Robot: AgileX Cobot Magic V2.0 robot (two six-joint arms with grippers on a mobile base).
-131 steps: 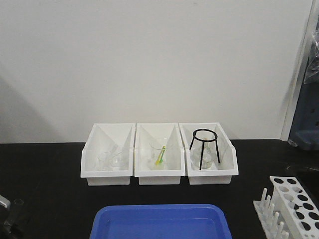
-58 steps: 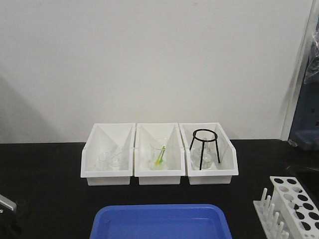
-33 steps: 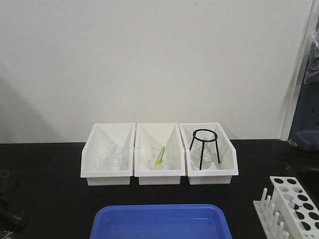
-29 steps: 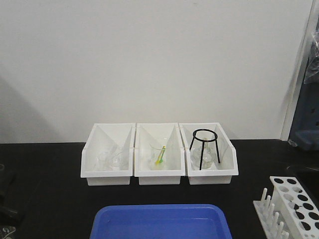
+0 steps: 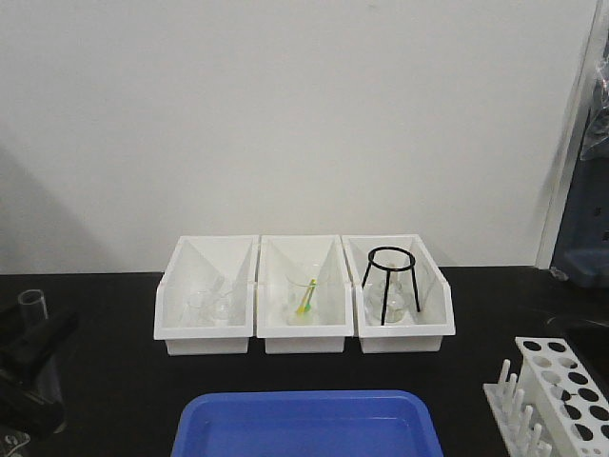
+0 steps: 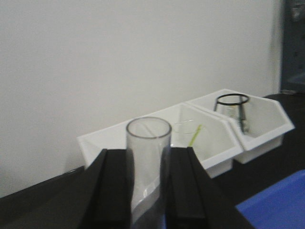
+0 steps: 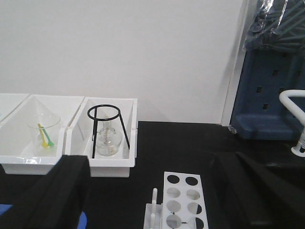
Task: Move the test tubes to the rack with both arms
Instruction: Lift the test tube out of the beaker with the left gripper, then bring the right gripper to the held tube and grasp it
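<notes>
My left gripper (image 5: 38, 345) is at the table's front left, shut on a clear glass test tube (image 5: 32, 305) that stands upright with its open mouth above the fingers. In the left wrist view the tube (image 6: 148, 152) sits squeezed between the two black fingers (image 6: 112, 191) of the gripper (image 6: 148, 164). The white rack (image 5: 563, 386) with round holes and pegs stands at the front right. In the right wrist view the rack (image 7: 183, 202) lies below and between the wide-open fingers of my right gripper (image 7: 152, 161), whose holes look empty. The right gripper is out of the front view.
Three white open-front bins (image 5: 303, 335) line the back: the left holds small flasks, the middle a beaker with a green-yellow stick (image 5: 305, 297), the right a black tripod ring (image 5: 390, 282). A blue tray (image 5: 304, 402) sits front centre. A dark blue unit (image 7: 271, 81) stands at the far right.
The left gripper dipped low at the left edge, then rose and shifted right, now lifting the test tube upright into view. Bins, tray and rack have not moved.
</notes>
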